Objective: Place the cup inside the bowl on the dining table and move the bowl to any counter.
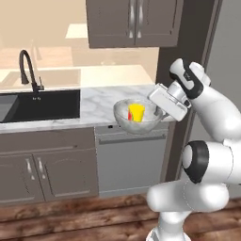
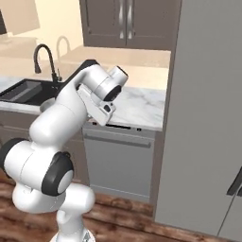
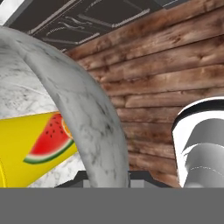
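The gripper (image 1: 159, 112) is gripping the rim of the one bowl (image 1: 137, 116), closed on it, with the one cup (image 1: 136, 112) sitting inside. The bowl is hanging at the front edge of the counter (image 1: 96, 106) — the carrying step. Next, I judge, it needs moving further over the marble and lowering.

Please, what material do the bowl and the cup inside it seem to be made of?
The bowl looks like stone or stoneware: grey-white veined surface, thick rim, dull finish. The cup seems plastic or glazed ceramic: smooth bright yellow wall with a printed watermelon slice; which one, the rendering leaves open.
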